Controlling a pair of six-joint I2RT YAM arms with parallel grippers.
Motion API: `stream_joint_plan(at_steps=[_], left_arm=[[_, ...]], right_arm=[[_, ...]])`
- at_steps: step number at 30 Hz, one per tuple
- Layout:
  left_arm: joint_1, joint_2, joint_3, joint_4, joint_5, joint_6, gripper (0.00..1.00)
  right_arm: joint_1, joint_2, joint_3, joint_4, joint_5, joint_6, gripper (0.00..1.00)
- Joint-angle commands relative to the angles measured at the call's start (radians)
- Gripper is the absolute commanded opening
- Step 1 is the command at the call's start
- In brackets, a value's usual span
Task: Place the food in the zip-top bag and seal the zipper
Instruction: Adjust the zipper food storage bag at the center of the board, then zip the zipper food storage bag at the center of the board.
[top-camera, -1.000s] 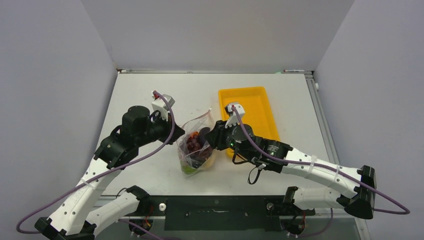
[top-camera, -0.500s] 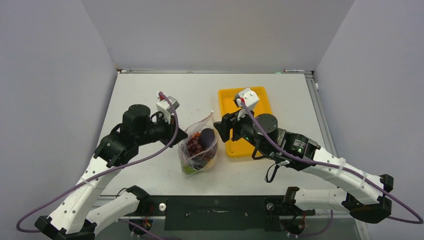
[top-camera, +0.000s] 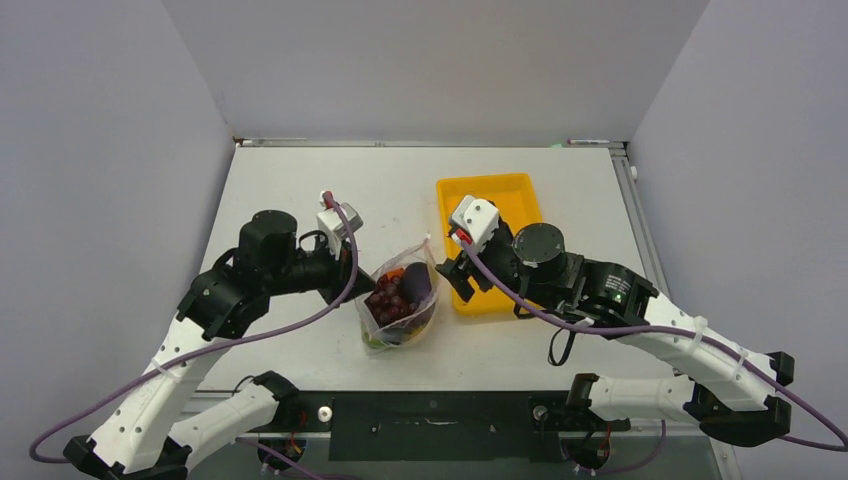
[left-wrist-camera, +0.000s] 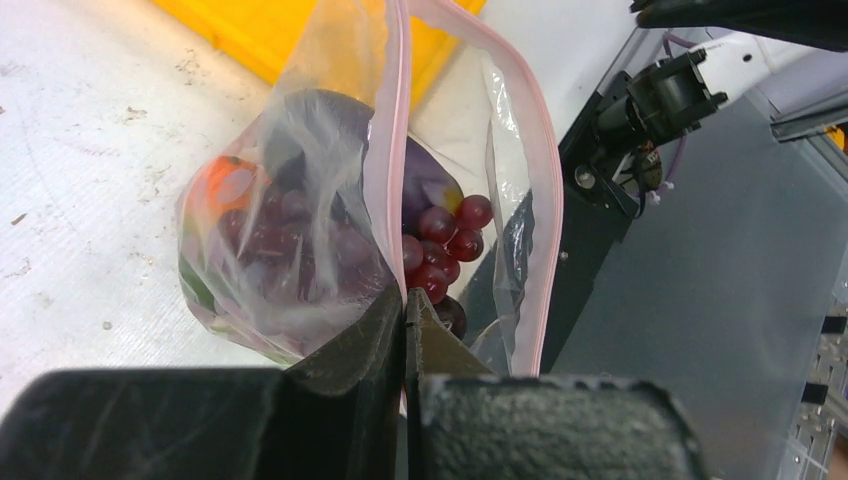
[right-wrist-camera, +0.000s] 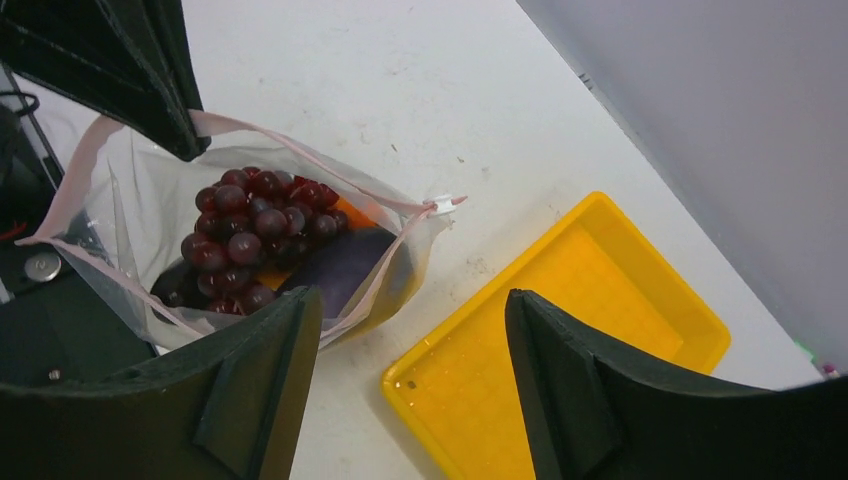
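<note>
Toy produce filled the clear plastic zip-top bag; the left gripper pinched its pink zipper strip to prop the mouth open, while the right gripper hung spread, empty.

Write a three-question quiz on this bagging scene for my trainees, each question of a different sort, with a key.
1. True or false: the zip-top bag is already sealed.
2. Choose one. The left gripper is: A wide open; B shut on the zipper; C out of view.
3. Fill the gap: the right gripper is ____ and holds nothing.

Key: 1 false, the mouth gapes; 2 B; 3 open.
</note>
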Motion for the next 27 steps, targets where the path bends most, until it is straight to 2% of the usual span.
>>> stream_joint_plan(at_steps=[1, 6, 13, 19, 27], left_arm=[[-0.047, -0.020, 0.063, -0.035, 0.038, 0.043, 0.00], [-0.137, -0.009, 0.062, -0.068, -0.006, 0.067, 0.00], [-0.200, -0.002, 0.053, -0.077, -0.028, 0.087, 0.00], [-0.213, -0.005, 0.047, -0.073, -0.042, 0.089, 0.00], [-0.217, 0.008, 0.047, -0.075, -0.047, 0.087, 0.00]], right_arm=[[0.005, -0.036, 0.041, -0.067, -0.124, -0.169, 0.68], [0.005, -0.110, 0.002, -0.109, -0.266, -0.348, 0.68], [0.004, -0.158, -0.019, -0.225, -0.371, -0.496, 0.72], [0.004, -0.154, -0.077, -0.253, -0.486, -0.510, 0.72], [0.006, -0.171, -0.237, -0.141, -0.605, -0.478, 0.66]])
